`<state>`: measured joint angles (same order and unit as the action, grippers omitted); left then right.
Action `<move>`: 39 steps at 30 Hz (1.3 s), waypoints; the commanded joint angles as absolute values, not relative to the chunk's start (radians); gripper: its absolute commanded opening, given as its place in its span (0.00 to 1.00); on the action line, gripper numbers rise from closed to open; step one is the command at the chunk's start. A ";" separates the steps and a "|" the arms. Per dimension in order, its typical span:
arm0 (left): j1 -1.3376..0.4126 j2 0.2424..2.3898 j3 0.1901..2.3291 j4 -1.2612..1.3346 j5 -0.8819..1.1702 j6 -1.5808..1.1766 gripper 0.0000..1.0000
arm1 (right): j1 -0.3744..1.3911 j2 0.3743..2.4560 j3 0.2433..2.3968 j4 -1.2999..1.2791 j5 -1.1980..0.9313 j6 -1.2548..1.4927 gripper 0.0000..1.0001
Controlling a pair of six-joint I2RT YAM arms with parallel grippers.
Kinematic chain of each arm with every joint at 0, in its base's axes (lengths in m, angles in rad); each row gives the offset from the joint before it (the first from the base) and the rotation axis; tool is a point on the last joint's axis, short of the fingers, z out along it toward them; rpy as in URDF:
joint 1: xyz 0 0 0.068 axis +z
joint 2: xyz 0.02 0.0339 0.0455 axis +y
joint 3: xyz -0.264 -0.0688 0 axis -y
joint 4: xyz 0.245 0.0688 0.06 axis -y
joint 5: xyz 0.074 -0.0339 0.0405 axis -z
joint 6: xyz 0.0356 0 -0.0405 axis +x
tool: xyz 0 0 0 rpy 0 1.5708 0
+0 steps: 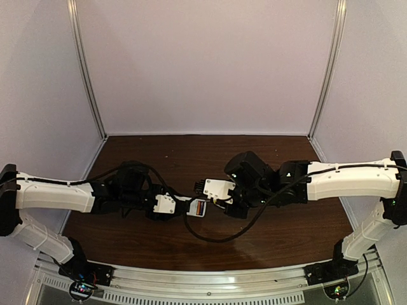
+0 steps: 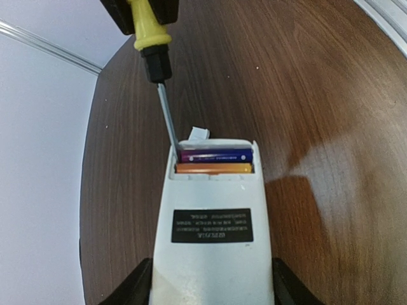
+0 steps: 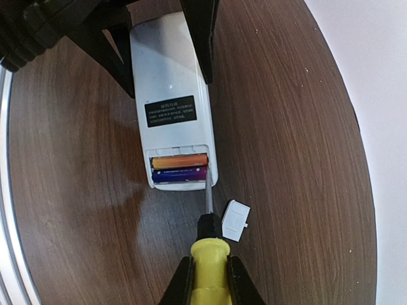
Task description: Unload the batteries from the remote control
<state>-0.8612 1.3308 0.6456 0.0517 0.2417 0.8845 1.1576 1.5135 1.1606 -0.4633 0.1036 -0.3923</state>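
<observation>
The white remote control lies back-up on the table, its battery compartment open at the far end. Two batteries lie side by side in it, a purple one and an orange one. My left gripper is shut on the remote's sides at its near end. My right gripper is shut on the yellow handle of a screwdriver. The screwdriver's tip sits in the compartment at the end of the purple battery, beside the orange battery. From above, the remote lies between both arms.
A small white lid piece lies on the dark wooden table just beyond the remote's open end, next to the screwdriver shaft. A black cable hangs in a loop between my arms, above the table. White walls enclose the table.
</observation>
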 commanded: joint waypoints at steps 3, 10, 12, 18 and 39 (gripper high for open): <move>-0.867 1.331 0.667 0.140 0.228 0.894 0.00 | 1.168 1.514 1.155 -0.486 0.124 -0.370 0.00; -0.867 1.331 0.667 0.139 0.226 0.897 0.00 | 1.169 1.503 1.146 -0.488 0.134 -0.367 0.00; -0.867 1.331 0.667 0.138 0.228 0.897 0.00 | 1.169 1.504 1.143 -0.486 0.133 -0.366 0.00; -0.867 1.325 0.666 0.141 0.229 0.899 0.00 | 1.170 1.512 1.139 -0.478 0.125 -0.364 0.00; -0.867 1.299 0.638 0.171 0.184 0.944 0.00 | 1.174 1.535 1.143 -0.470 0.112 -0.353 0.00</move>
<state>-0.8642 1.3277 0.6434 0.0616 0.2131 0.9249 1.1622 1.5139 1.1580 -0.4549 0.1123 -0.3676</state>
